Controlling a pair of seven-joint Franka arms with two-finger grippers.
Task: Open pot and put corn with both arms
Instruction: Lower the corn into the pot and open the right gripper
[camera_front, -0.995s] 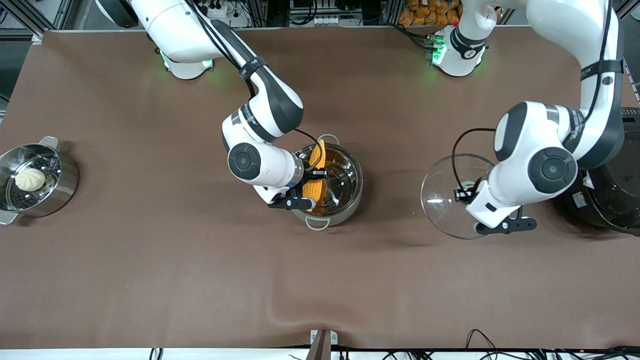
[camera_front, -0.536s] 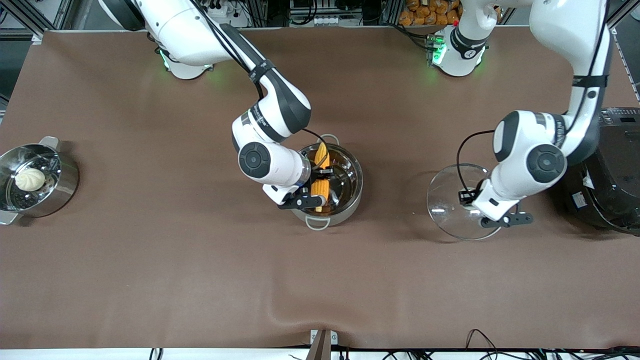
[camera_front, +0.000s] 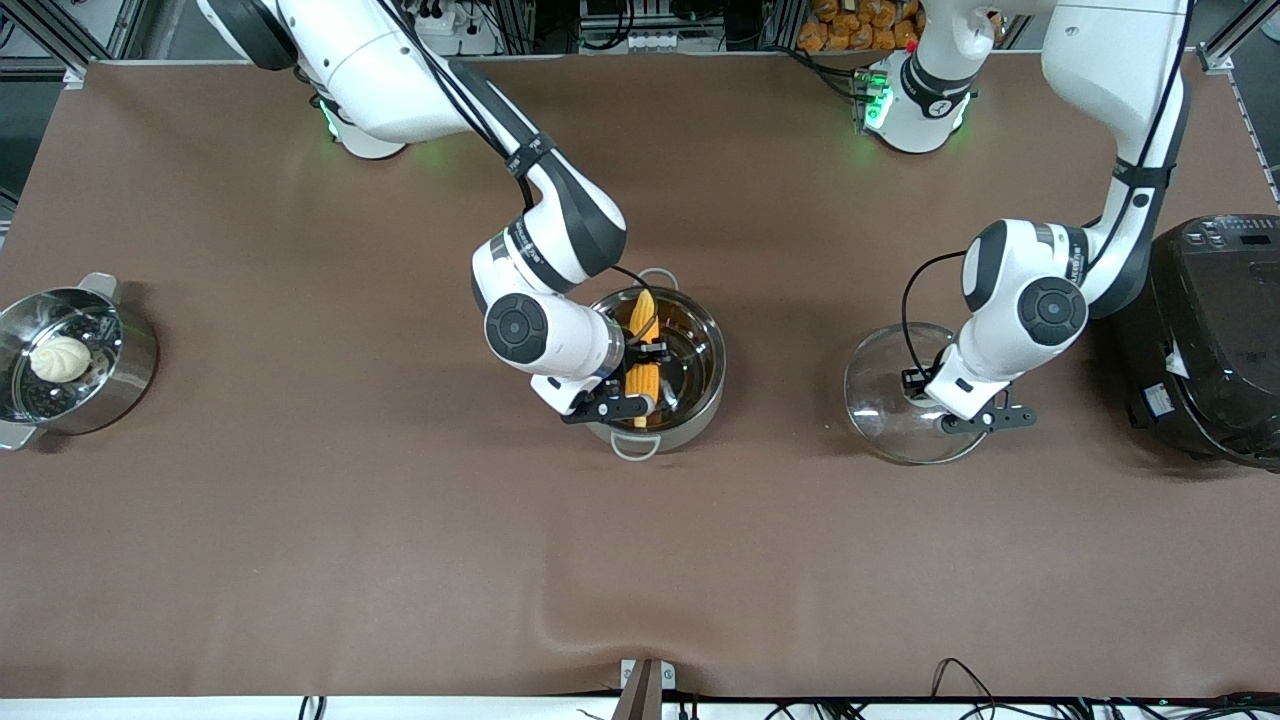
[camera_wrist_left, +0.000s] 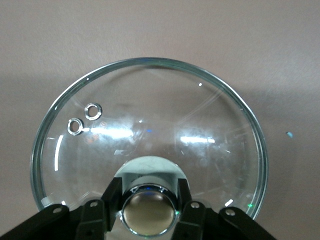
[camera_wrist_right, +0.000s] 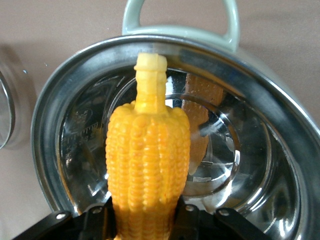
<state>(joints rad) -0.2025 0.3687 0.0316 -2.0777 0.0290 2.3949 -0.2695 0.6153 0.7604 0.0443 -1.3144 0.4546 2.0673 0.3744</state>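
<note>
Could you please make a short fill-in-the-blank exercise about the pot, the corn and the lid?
1. The right hand holds the ____ inside the open pot.
2. The left hand grips the glass lid by its ____.
3. The white bun sits in the ____ pot.

Missing words: corn; knob; steamer

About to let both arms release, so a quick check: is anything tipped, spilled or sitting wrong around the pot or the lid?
Nothing stands out. The right gripper holds the corn inside the upright pot, stub end toward the pot's handle. The left gripper is shut on the knob of the glass lid, over bare table beside the rice cooker. No spills.
</note>
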